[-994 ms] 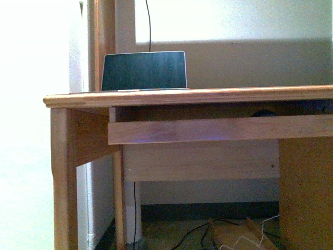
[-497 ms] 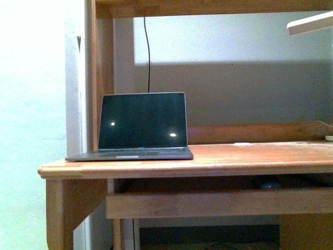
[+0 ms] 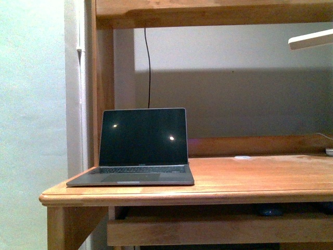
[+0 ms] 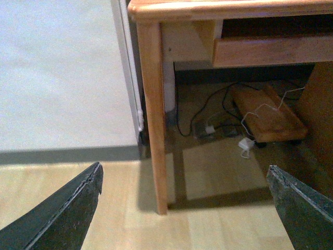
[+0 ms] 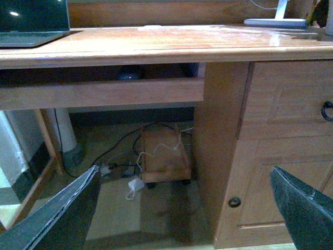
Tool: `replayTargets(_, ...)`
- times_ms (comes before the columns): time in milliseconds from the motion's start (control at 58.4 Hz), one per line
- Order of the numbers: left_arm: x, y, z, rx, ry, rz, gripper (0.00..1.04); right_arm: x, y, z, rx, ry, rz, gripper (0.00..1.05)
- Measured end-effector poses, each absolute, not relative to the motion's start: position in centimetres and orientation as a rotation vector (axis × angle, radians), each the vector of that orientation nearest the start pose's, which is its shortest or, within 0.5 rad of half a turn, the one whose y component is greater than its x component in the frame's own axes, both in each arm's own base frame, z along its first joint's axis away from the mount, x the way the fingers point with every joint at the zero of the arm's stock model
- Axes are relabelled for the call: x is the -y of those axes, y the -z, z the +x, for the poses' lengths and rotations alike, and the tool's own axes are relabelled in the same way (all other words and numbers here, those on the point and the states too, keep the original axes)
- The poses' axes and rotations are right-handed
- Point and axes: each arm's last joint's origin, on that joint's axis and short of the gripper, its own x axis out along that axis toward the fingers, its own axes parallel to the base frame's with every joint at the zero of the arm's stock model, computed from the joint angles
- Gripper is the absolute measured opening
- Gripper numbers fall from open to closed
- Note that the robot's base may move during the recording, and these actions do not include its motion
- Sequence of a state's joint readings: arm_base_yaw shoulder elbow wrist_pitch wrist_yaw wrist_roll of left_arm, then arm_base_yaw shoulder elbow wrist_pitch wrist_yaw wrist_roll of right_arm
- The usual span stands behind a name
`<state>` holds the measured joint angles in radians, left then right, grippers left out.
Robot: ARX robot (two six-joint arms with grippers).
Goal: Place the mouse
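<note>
Home study or small office: a wooden desk (image 3: 250, 179) fills the lower half of the front view. An open laptop (image 3: 143, 138) sits at centre left, a hutch shelf (image 3: 208, 10) runs across the top, and a white lamp head (image 3: 311, 39) shows at upper right. Under the desktop are a pull-out keyboard tray (image 3: 208, 229), a cupboard door (image 5: 276, 182) with a round knob, and tangled cables and plugs (image 4: 210, 127) (on a pale wood-look floor (image 4: 41, 177)).

The left gripper (image 4: 183, 167) has its two dark, wedge-shaped fingers (image 4: 67, 213) spread wide and holds nothing, angled downward. The right gripper (image 5: 184, 169) matches it, with dark fingers (image 5: 304, 208) far apart and empty, facing more level.
</note>
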<state>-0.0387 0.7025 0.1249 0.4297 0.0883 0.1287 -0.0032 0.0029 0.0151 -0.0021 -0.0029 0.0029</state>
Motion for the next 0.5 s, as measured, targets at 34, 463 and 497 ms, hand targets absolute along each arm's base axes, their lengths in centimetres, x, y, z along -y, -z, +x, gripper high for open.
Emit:
replayTargets(34,0.9,-17.7,16.5,-0.111,0.149,0.225,0.97,0.0,-16.8,9.7,0.010,0.000,0.003,0.97)
replayTargets(463,2.0,-13.1,32.2,0.210,0.318,1.228,0.97,0.0,-16.8,9.7,0.010,0.000,0.003,0.97)
replayTargets(497,2.3,-13.0,33.1,0.243,0.338,1.262,0.97,0.0,-16.8,9.7,0.010,0.000,0.003,0.97)
